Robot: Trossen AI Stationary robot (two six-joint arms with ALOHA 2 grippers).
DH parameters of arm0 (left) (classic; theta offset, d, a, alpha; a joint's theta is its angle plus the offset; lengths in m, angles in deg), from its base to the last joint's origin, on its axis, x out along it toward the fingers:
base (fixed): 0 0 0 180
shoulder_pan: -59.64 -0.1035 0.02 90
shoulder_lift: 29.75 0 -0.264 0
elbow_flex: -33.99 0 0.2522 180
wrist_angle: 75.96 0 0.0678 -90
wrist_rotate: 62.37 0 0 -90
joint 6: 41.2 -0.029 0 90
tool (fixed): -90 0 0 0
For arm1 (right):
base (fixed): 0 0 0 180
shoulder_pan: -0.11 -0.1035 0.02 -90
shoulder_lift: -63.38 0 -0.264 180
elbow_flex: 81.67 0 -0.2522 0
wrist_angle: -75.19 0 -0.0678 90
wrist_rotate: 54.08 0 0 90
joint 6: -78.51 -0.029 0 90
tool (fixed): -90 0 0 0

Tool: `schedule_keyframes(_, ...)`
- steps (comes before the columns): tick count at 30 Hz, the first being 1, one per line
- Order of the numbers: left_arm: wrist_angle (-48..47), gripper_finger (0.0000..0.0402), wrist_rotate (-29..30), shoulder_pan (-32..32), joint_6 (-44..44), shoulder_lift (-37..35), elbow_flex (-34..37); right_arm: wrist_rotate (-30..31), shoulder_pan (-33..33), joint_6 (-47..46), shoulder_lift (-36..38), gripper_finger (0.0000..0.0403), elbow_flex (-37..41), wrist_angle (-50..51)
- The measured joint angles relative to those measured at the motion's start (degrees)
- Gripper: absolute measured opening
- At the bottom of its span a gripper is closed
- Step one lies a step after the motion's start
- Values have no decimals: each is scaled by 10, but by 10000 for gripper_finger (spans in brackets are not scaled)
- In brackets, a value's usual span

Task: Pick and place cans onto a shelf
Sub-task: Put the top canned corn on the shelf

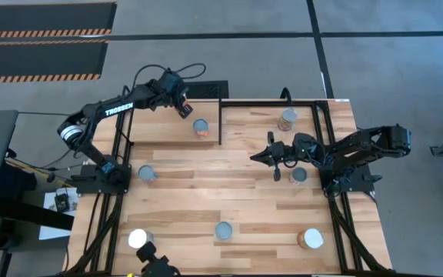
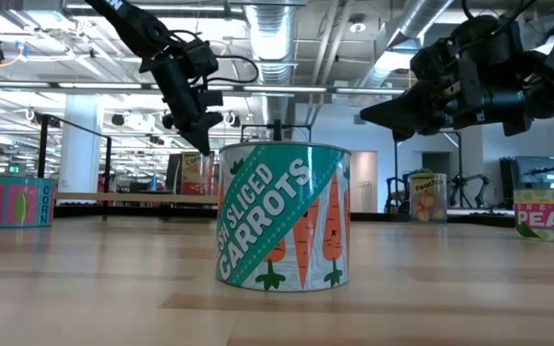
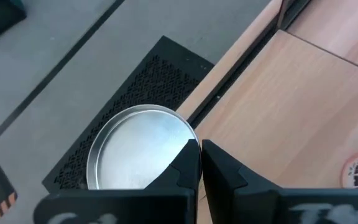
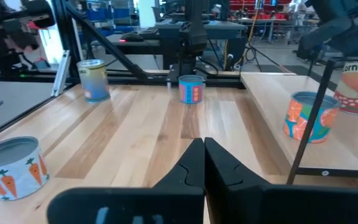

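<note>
The shelf [image 1: 244, 115] is a raised light-wood board on black rods along the table's far side; it also shows in the right wrist view [image 4: 272, 106]. An orange-labelled can [image 1: 200, 127] and a second can [image 1: 287, 119] stand on it. My left gripper [image 1: 184, 112] is shut and hovers just above and to the far left of the orange can; the second can's silvery top [image 3: 135, 149] shows beyond the fingers. My right gripper [image 1: 255, 156] is shut and empty, raised over the table's middle and pointing left. A blue-grey can [image 1: 298, 175] stands on the table under the right arm.
Several cans stand on the tabletop: a carrots can [image 1: 223, 230] at the near middle, one [image 1: 139, 238] at the near left, one [image 1: 310, 238] at the near right, and one [image 1: 146, 174] by the left arm's base. A black box [image 1: 206, 88] lies beyond the far edge.
</note>
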Motion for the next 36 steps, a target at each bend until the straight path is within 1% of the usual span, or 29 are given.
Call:
schedule_keyframes(10, -12, 0, -11, 5, 10, -5, 0, 1, -1, 0, 0, 12, 0, -3)
schedule_keyframes(36, -20, 0, 8, 5, 25, -5, 0, 1, -1, -2, 0, 12, 0, -3)
